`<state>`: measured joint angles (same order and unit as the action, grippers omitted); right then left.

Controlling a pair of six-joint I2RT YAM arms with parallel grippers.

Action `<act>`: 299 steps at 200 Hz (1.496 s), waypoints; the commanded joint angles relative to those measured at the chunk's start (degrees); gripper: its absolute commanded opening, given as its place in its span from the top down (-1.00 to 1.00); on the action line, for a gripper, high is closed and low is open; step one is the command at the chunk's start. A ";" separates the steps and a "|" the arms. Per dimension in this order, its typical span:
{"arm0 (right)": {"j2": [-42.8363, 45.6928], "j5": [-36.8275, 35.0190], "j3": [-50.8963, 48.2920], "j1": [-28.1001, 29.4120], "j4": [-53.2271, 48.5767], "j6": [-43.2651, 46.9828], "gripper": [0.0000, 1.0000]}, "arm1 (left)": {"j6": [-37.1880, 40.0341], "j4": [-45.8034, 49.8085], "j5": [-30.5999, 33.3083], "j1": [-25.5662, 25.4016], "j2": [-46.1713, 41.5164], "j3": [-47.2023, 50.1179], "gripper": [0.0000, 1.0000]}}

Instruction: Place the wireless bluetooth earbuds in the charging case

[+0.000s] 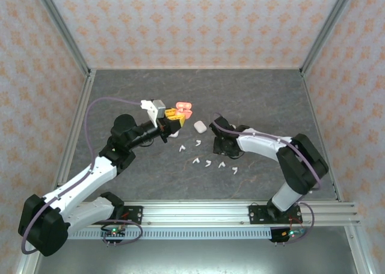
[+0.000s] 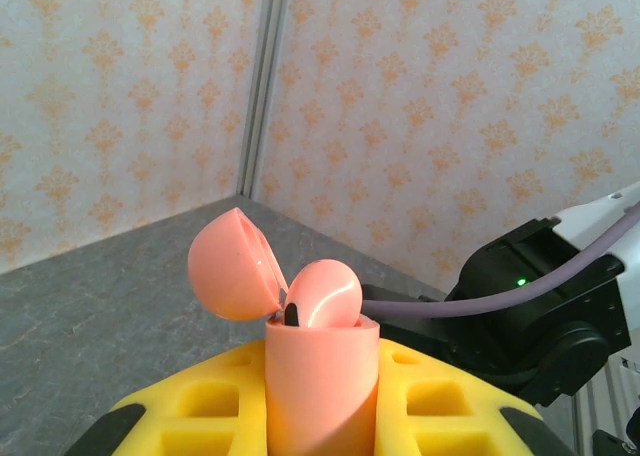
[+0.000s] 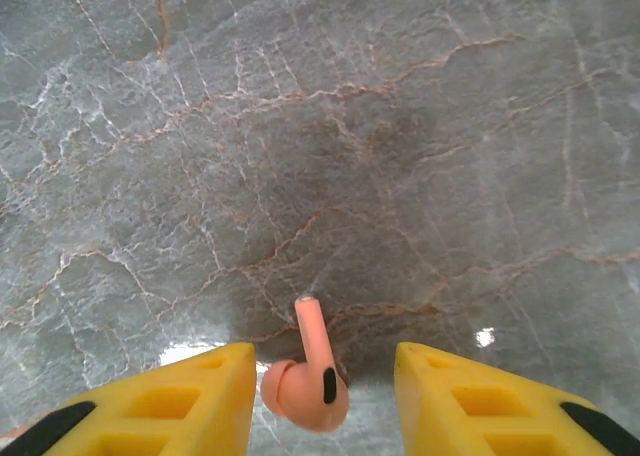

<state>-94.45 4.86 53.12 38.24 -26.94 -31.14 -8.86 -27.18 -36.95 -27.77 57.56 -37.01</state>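
Observation:
My left gripper [image 2: 320,421] is shut on a salmon-pink charging case [image 2: 320,371] and holds it upright above the table. The case's lid [image 2: 232,266] is hinged open to the left. One pink earbud [image 2: 325,294] sits in the case with its head sticking out. In the top view the case [image 1: 183,109] is left of centre. My right gripper [image 3: 322,381] points down at the table, open, with a second pink earbud [image 3: 310,376] lying between its yellow fingers [image 3: 180,401], close to the left one. Several white earbuds [image 1: 208,163] lie scattered on the table.
A closed white case [image 1: 200,127] rests on the grey marble table [image 1: 271,100] between the two grippers. The right arm's wrist [image 1: 225,139] hovers just right of the white earbuds. Patterned walls ring the table on three sides.

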 commanded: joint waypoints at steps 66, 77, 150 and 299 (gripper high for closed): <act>-2.23 -2.68 2.98 0.72 -6.13 -0.37 0.18 | 1.13 0.04 1.88 -0.54 -1.07 0.11 1.00; -1.77 -3.25 2.65 0.70 -6.78 -0.41 0.18 | 1.29 0.04 1.95 -0.53 -1.13 0.15 1.00; 0.20 -6.53 0.88 0.19 -9.26 -0.38 0.18 | 1.20 0.64 1.97 -0.54 -1.31 0.37 1.00; 6.13 -8.67 -2.41 -3.78 -9.71 0.28 0.20 | 1.25 1.33 2.28 -0.54 -2.32 1.09 1.00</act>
<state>-91.02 -2.90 51.59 34.98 -36.23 -31.31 -8.86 -25.04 -35.48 -27.77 56.34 -36.21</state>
